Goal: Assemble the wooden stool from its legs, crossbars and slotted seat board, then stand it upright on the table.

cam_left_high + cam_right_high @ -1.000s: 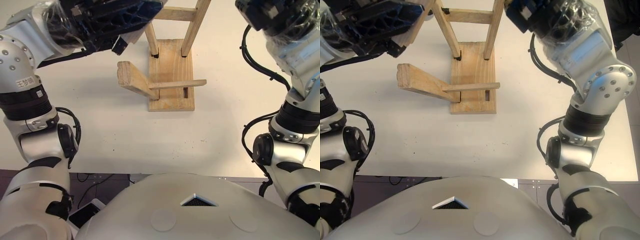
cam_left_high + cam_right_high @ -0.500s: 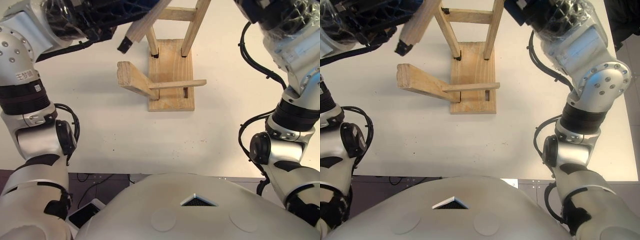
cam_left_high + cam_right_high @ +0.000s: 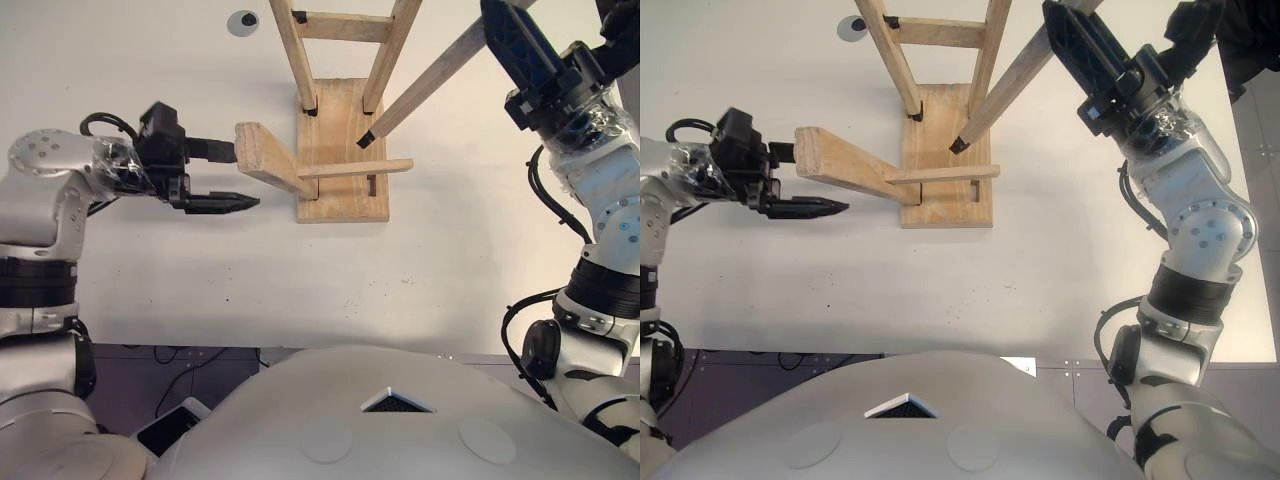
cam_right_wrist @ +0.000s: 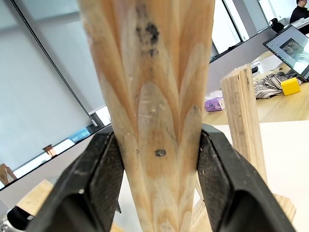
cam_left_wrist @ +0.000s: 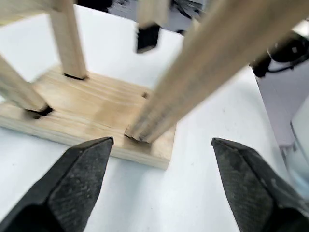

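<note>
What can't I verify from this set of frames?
- Tops of the two upright legs: cut off by the eye views' top edge.
- Whether the held leg in the right gripper touches the seat board: the eye views look steeply down, and the left wrist view is blurred.
</note>
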Motion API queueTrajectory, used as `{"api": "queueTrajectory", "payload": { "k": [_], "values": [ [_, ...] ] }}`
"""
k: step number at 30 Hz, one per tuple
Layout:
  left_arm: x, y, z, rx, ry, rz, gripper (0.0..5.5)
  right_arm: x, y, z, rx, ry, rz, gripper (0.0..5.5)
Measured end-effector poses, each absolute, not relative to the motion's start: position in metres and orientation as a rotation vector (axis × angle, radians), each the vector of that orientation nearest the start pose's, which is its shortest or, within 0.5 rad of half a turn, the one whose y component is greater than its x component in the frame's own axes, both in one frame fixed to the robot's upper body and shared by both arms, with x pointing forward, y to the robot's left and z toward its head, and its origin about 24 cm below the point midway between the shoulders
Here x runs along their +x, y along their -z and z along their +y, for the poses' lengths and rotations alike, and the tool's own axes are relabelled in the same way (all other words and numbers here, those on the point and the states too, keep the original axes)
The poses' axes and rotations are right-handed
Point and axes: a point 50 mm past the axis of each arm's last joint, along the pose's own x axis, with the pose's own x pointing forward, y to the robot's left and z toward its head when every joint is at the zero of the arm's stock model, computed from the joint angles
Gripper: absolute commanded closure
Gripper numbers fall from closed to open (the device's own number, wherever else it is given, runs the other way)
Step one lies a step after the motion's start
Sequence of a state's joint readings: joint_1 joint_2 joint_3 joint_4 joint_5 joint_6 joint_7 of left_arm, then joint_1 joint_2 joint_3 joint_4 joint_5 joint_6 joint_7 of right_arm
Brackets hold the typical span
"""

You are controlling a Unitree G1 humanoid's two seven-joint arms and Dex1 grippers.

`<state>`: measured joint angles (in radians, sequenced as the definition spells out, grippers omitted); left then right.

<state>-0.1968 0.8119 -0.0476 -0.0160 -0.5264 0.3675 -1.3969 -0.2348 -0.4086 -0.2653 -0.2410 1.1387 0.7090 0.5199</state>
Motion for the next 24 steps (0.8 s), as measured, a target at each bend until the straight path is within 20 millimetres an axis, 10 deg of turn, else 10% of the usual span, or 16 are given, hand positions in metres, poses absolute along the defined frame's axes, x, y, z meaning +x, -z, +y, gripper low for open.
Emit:
{"api": "queueTrajectory", "payload": {
  "k": [24],
  "values": [
    [0.244, -0.127, 0.192, 0.051, 1.402, 0.138, 3.38, 0.260, -0.146, -0.183, 0.602, -0.861, -0.028, 3.46]
  ]
}}
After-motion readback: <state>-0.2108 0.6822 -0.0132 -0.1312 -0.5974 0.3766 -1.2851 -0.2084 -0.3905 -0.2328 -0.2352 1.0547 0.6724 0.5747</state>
